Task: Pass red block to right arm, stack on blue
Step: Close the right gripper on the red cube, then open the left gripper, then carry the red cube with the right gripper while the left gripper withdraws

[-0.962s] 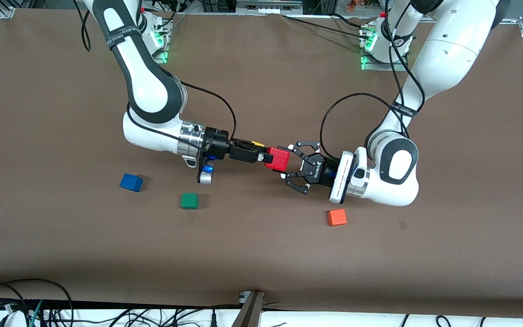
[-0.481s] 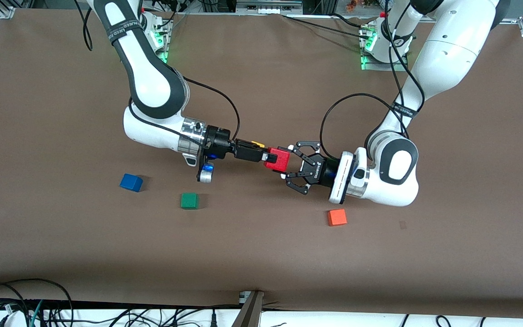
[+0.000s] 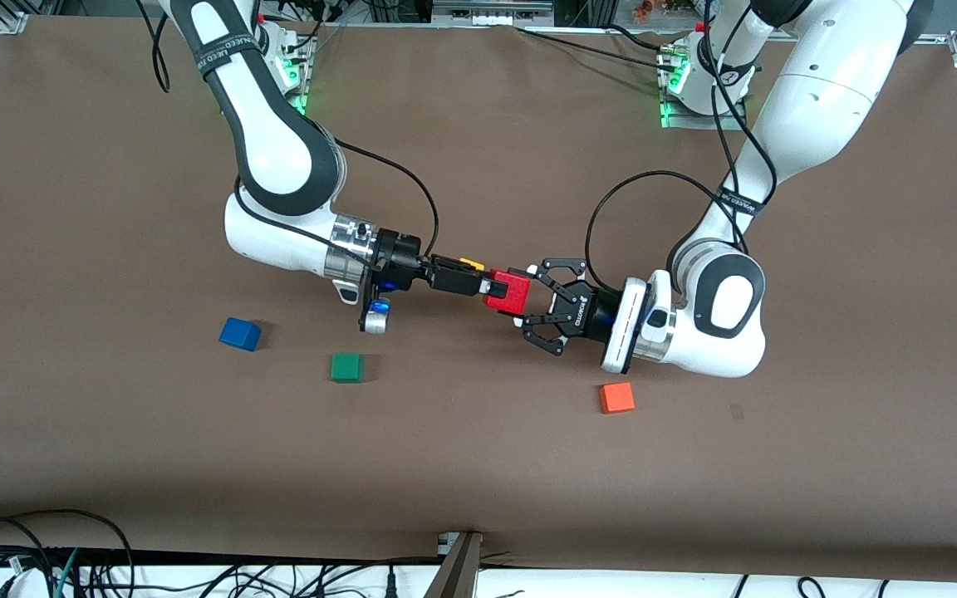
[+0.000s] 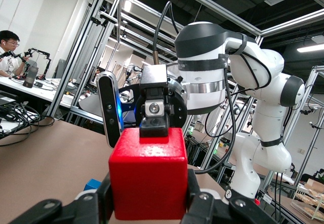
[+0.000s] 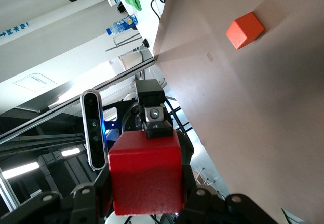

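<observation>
so the red block (image 3: 509, 291) is a small deep-red cube up in the air mid-tabletop, tilted a bit. blue cube (image 3: 239, 334) sits flat toward the right arm's end.

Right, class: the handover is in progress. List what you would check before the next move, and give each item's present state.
1. Right gripper shut on the small deep-red cube: ok.
2. Left gripper let go of that cube: not ok, it clasps two sides.
3. Cube held up off the brown table: ok.
4. Small bright-blue cube has a bare top: ok.
5. Small green cube lies apart from the blue one: ok.
</observation>
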Robot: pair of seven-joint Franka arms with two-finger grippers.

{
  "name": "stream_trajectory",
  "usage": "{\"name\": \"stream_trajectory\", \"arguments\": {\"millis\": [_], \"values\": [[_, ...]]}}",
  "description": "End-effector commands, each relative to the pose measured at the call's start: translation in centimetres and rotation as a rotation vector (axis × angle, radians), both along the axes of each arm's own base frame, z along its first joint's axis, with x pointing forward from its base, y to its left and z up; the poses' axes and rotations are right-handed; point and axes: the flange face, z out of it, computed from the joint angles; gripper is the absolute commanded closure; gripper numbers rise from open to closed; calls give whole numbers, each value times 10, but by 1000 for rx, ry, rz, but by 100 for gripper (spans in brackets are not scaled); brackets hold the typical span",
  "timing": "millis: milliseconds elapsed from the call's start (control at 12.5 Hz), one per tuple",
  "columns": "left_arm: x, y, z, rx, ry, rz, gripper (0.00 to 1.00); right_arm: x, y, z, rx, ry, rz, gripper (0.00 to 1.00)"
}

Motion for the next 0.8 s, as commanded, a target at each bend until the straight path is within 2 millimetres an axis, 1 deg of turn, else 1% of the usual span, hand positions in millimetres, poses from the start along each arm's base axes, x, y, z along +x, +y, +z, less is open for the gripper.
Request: {"name": "stream_trajectory", "arguments": {"millis": [0,80,160,240,321,401,481,561,641,721], "values": [[10,12,7,-28,-6,28,0,-1,-3,7,-36,-30,12,99],[14,22,8,-19,-14,40,0,0,-7,6,-71,-53,32,100],[19,35,9,5,-29,50,0,6,-16,6,-128,-89,54,100],[25,56,7,47,-47,60,0,12,-30,5,-210,-134,89,100],[37,80,12,88,-78,76,0,17,-42,1,-322,-186,152,100],[46,103,22,146,-115,77,0,22,-57,-3,-437,-235,219,100],[56,133,32,221,-122,77,0,28,-76,-10,-552,-265,291,100],[56,156,44,301,-83,30,0,32,-94,-16,-669,-293,372,100],[51,177,55,391,-13,-34,0,38,-122,-29,-807,-309,465,100],[50,232,68,535,20,-57,0,49,-172,-44,-961,-320,560,100]]}}
